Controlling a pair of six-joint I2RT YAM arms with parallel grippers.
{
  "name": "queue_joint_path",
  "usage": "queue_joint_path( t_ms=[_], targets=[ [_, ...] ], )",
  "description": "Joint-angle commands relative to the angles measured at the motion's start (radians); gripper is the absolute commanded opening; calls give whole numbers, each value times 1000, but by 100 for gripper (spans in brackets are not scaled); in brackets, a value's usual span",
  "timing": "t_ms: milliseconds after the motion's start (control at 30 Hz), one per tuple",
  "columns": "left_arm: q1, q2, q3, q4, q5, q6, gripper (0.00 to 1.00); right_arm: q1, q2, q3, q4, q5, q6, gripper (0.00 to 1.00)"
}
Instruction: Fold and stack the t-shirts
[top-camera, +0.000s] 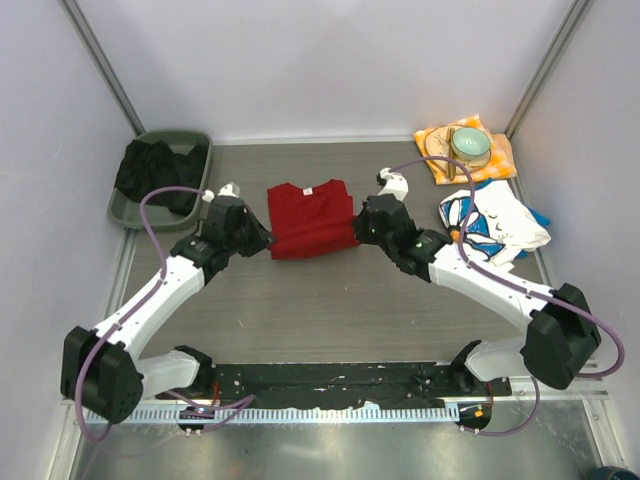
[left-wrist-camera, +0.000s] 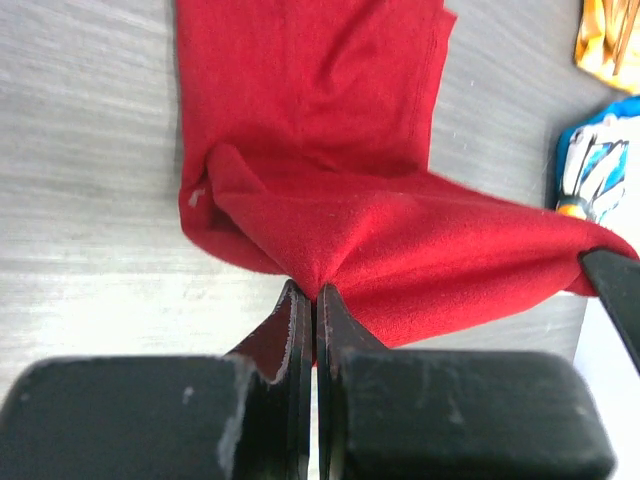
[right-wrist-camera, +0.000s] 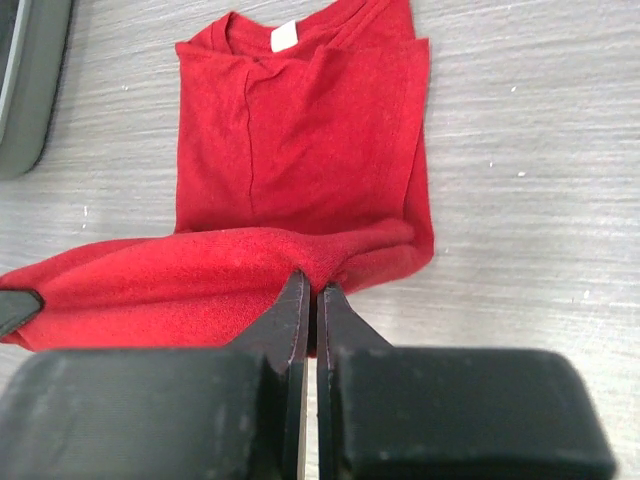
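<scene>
Both pairs of jaws pinch the near hem of the red t-shirt (top-camera: 310, 218), raised off the counter (top-camera: 330, 320), mid-fold. The next move probably calls for carrying it evenly toward the far collar (right-wrist-camera: 250, 40).

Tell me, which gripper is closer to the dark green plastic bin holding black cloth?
Left. The left gripper pinches the red cloth t-shirt near the dark green bin; the right gripper holds the shirt's opposite corner, farther away.

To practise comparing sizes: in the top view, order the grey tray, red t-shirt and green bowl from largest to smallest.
1. grey tray
2. red t-shirt, only a little smaller
3. green bowl, clearly smallest
</scene>
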Motion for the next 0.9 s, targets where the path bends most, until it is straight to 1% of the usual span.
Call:
queue_joint_path(
  t_ms=[0,33,133,233,267,467,567,633,867],
  targets=[
    [77,73,86,87,2,16,0,-64,50,102,75,-21,-66,1],
    [106,107,97,96,50,5,0,-90,77,135,81,-33,-69,1],
    [140,179,141,130,68,-1,0,-129,130,201,84,-78,-75,1],
    [154,247,212,136,76,1,0,-162,216,269,89,-116,-72,1],
    [157,294,247,142,87,-1,0,-178,260,286,91,-124,-72,1],
    [177,496,400,157,114,2,0,-225,409,395,112,-180,-51,1],
    [192,559,451,165,117,-1,0,-245,483,448,117,-197,-52,1],
    [204,613,472,167,121,-3,0,-264,533,484,118,-216,-54,1],
    [239,719,509,226,134,-22,0,-314,677,600,124,-275,-52,1]
  ],
)
